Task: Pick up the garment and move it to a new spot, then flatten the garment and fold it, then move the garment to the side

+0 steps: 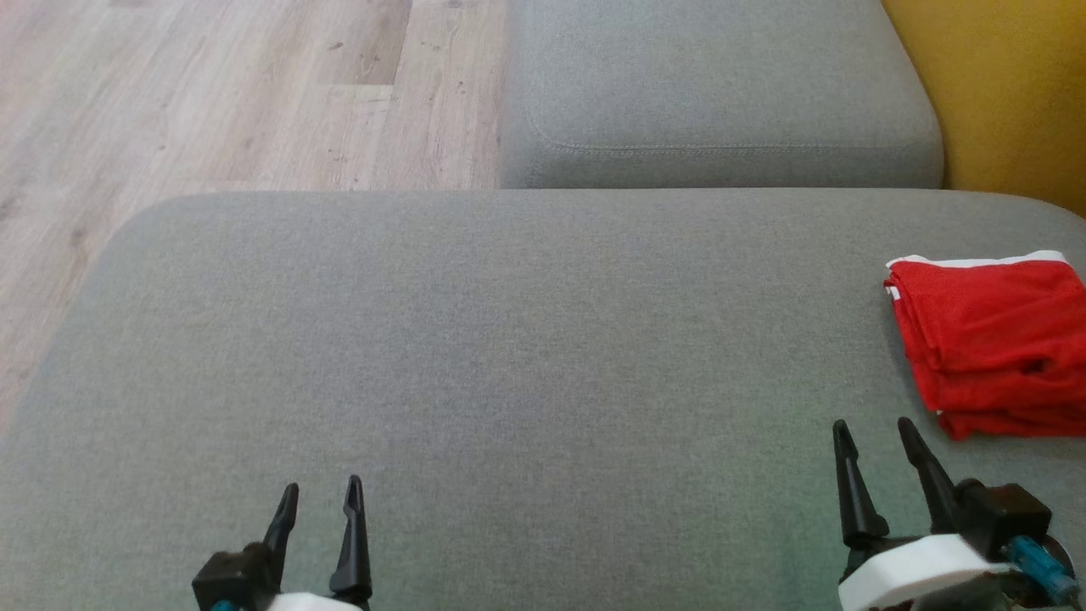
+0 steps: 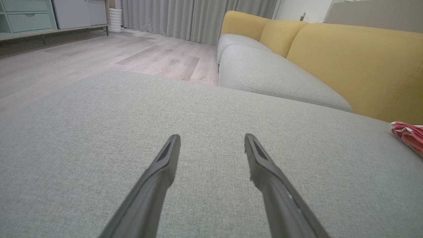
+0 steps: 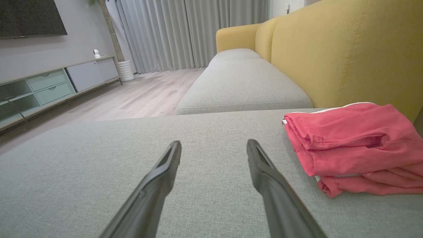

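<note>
**Garment.** The red garment, edged with white trim, lies folded in a compact stack at the right edge of the large grey sofa cushion, near the yellow backrest. It rests flat on the cushion, and neither gripper touches it.

**Left gripper.** The left gripper sits at the lower left of the head view, over the near part of the cushion. Its two fingers are spread apart with bare grey fabric between them, and it holds nothing. It is well apart from the garment.

**Right gripper.** The right gripper sits at the lower right of the head view, near the garment's front left corner. Its fingers are spread wide with nothing between them. In the right wrist view the garment lies to the right of the fingers, near them but apart.

**Surroundings.** A second grey seat cushion adjoins the far edge of the large cushion. Light wood floor extends to the left. A low cabinet with drawers and grey curtains stand across the room.
</note>
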You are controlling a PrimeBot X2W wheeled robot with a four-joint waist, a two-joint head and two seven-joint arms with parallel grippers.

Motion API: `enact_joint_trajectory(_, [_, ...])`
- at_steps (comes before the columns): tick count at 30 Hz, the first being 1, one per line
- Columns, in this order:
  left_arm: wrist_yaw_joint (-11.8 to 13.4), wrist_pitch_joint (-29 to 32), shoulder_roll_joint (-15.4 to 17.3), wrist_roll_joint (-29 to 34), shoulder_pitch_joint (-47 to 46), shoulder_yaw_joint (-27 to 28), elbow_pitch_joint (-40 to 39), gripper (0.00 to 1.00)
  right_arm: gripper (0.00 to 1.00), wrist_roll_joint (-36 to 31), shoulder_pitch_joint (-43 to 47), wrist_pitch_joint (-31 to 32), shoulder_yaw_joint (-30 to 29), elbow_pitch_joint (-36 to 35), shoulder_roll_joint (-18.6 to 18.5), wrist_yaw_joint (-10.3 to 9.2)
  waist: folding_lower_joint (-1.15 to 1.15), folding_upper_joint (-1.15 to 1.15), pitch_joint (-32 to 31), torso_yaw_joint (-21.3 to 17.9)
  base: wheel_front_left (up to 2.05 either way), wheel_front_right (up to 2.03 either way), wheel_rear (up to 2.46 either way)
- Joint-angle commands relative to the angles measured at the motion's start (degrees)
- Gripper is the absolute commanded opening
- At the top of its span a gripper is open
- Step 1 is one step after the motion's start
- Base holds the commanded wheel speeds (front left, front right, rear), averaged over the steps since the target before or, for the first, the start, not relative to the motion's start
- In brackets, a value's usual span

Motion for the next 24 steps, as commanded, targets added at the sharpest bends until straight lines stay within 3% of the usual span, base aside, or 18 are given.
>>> enact_joint_trajectory(1, [0.0,-0.2,0.5,-0.3,-3.5,2.0,-1.4,1.0,1.0,-0.6,-2.8,-0.8,1.3,-1.9,-0.4,0.39,0.0,0.0,0.0,0.1,0.0,0.0,0.0])
enact_joint_trajectory(8, [0.0,-0.1,0.5,-0.5,-3.4,1.8,-1.7,1.0,1.0,-0.4,-2.7,-1.3,1.7,-1.8,-0.4,0.39,0.0,0.0,-0.1,0.2,0.0,0.0,0.0])
enact_joint_trajectory(9, [0.0,0.0,0.0,-0.1,0.0,0.0,-0.1,0.0,0.0,-0.1,0.0,-0.5,0.1,0.0,0.0,0.0,0.0,0.0,-0.1,0.2,0.0,0.0,0.0])
enact_joint_trajectory(13, [0.0,0.0,-0.9,-0.4,1.6,-0.1,2.6,0.0,0.0,0.0,0.9,-0.2,0.1,3.5,0.0,0.0,0.0,0.0,-0.1,0.2,0.0,0.0,0.0])
enact_joint_trajectory(24, [-1.8,1.5,-2.0,-4.7,0.9,2.8,2.5,0.0,0.0,6.7,-0.3,0.9,-0.5,3.6,0.0,0.03,0.0,0.0,0.4,-0.2,0.0,0.0,0.0])
